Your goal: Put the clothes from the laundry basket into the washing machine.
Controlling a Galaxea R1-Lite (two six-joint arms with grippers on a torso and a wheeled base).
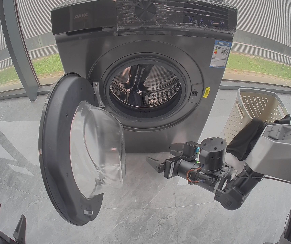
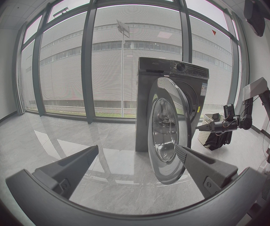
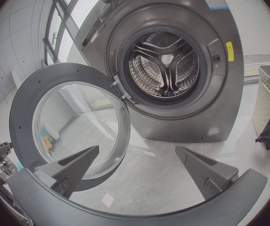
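Floor: I saw a polished grey stone tile floor (image 1: 152, 207) carrying everything.
Washing machine: the dark grey front-loading washing machine (image 1: 81, 51) stood against the windows, facing me.
Door: its round grey door with a bulging glass window (image 1: 59, 146) was swung open towards my left.
Drum: the perforated steel drum (image 1: 145, 85) showed bare metal walls through the opening.
Laundry basket: the cream perforated plastic laundry basket (image 1: 253, 107) stood on the floor just right of the machine.
Clothes: a black garment (image 1: 245, 138) hung over the basket's near rim, draping down its outer wall.
Right gripper: the right gripper (image 3: 136, 148) sat low before the machine, between the door and the basket, its fingers spread wide apart.
Left gripper: the left gripper (image 2: 136, 147) sat low at my far left, well apart from the door, fingers likewise spread wide.
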